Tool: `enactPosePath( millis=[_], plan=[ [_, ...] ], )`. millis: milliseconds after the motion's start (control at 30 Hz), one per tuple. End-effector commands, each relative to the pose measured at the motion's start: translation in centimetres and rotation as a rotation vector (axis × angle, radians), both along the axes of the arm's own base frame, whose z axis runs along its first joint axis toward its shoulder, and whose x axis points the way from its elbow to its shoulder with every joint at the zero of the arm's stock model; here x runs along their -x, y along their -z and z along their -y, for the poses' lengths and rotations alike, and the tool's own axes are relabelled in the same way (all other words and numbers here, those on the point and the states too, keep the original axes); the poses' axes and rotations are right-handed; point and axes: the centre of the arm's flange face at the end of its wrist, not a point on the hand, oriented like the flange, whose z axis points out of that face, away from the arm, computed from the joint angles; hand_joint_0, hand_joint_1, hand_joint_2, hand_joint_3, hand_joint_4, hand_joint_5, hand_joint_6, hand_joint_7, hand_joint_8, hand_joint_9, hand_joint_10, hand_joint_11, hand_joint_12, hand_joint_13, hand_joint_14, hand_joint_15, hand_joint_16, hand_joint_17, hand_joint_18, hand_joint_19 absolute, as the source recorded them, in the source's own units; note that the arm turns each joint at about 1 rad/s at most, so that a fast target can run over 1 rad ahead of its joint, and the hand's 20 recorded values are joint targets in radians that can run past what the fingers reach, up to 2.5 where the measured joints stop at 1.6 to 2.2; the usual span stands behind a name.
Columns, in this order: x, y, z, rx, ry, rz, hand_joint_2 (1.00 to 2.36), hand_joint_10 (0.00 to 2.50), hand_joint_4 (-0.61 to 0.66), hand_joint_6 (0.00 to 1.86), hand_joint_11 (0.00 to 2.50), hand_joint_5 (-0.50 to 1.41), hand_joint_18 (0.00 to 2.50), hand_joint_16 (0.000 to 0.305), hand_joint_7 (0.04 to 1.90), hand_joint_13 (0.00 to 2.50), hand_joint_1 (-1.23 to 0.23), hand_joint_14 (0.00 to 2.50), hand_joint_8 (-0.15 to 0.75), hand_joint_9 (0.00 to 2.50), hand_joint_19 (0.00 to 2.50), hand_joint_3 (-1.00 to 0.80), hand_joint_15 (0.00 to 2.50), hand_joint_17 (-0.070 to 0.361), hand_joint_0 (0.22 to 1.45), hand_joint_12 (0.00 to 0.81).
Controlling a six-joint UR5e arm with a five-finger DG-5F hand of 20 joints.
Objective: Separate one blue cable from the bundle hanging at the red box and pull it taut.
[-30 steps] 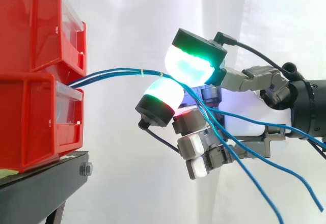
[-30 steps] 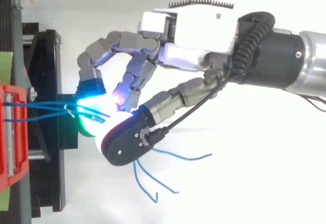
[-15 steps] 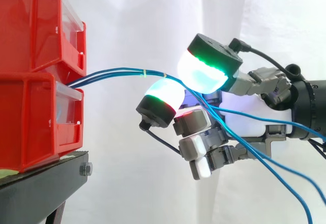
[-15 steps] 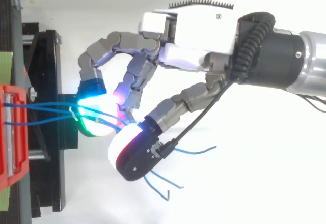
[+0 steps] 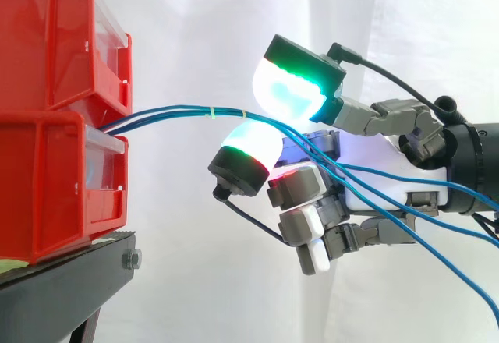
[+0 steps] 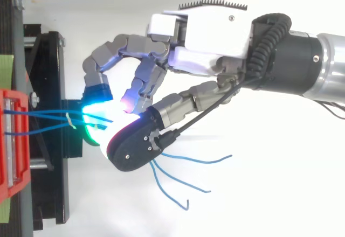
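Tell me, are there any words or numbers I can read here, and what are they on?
No text can be read anywhere in these pictures.
red boxes: no words or numbers; their clear front strips look blank.
hand: no marks that can be read.
blue cables: none.

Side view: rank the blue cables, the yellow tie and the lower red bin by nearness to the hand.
1. Blue cables: pinched between the hand's fingertips.
2. Yellow tie: on the bundle, just left.
3. Lower red bin: far left.
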Motion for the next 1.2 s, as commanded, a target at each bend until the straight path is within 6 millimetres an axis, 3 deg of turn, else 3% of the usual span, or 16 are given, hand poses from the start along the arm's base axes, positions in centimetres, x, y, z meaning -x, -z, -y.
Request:
enactPosePath(
  millis=[0, 100, 167, 233, 300, 367, 467, 733, 800, 1167],
  plan=[
    [-0.02, 0.00, -0.03, 0.000, 0.000, 0.000, 1.00, 0.02, 0.06, 0.80, 1.08, -0.15, 1.09, 0.047, 1.19, 1.20, -0.73, 0.02, 0.347, 1.19, 0.66, -0.50, 0.71, 0.106, 0.65, 0.407],
    [-0.03, 0.00, -0.13, 0.000, 0.000, 0.000, 1.02, 0.02, 0.05, 0.84, 1.09, -0.16, 1.09, 0.048, 1.32, 1.20, -0.78, 0.02, 0.352, 1.19, 0.66, -0.24, 0.72, 0.108, 0.64, 0.409],
    [0.05, 0.11, -0.14, 0.001, -0.002, -0.006, 1.02, 0.02, 0.02, 0.86, 1.09, -0.17, 1.10, 0.049, 1.32, 1.20, -0.83, 0.02, 0.354, 1.18, 0.66, -0.20, 0.72, 0.110, 0.65, 0.412],
    [0.07, 0.13, -0.02, 0.001, 0.000, -0.007, 1.02, 0.02, -0.02, 0.88, 1.10, -0.17, 1.10, 0.049, 1.31, 1.18, -0.91, 0.02, 0.349, 1.15, 0.64, -0.24, 0.73, 0.111, 0.70, 0.408],
    [0.06, 0.13, -0.14, 0.001, -0.002, -0.007, 1.01, 0.02, -0.02, 0.89, 1.10, -0.18, 1.05, 0.048, 1.32, 1.15, -0.98, 0.02, 0.342, 1.13, 0.63, -0.40, 0.72, 0.109, 0.80, 0.401],
    [0.06, 0.13, -0.14, 0.001, -0.002, -0.007, 1.00, 0.02, -0.01, 0.89, 1.10, -0.18, 1.03, 0.048, 1.32, 1.14, -0.97, 0.02, 0.341, 1.13, 0.64, -0.50, 0.72, 0.108, 0.84, 0.397],
    [0.06, 0.13, -0.14, 0.001, -0.002, -0.007, 1.00, 0.02, -0.04, 0.89, 1.11, -0.17, 1.02, 0.048, 1.31, 1.13, -0.97, 0.02, 0.334, 1.13, 0.62, -0.50, 0.71, 0.107, 0.87, 0.390],
    [0.06, 0.13, -0.14, 0.001, -0.002, -0.007, 1.00, 0.02, 0.04, 0.89, 1.11, -0.16, 1.04, 0.046, 1.28, 1.14, -1.01, 0.03, 0.337, 1.14, 0.55, -0.50, 0.70, 0.104, 0.81, 0.385],
    [0.06, 0.13, -0.12, 0.001, 0.000, -0.007, 1.00, 0.02, 0.05, 0.89, 1.10, -0.14, 1.03, 0.046, 1.35, 1.13, -1.04, 0.03, 0.331, 1.14, 0.56, -0.50, 0.71, 0.103, 0.76, 0.384],
    [0.06, 0.13, -0.12, 0.001, 0.000, -0.007, 1.00, 0.02, 0.11, 0.87, 1.11, -0.15, 1.07, 0.049, 1.26, 1.16, -1.03, 0.02, 0.352, 1.18, 0.60, -0.50, 0.73, 0.111, 0.53, 0.405]
  ],
)
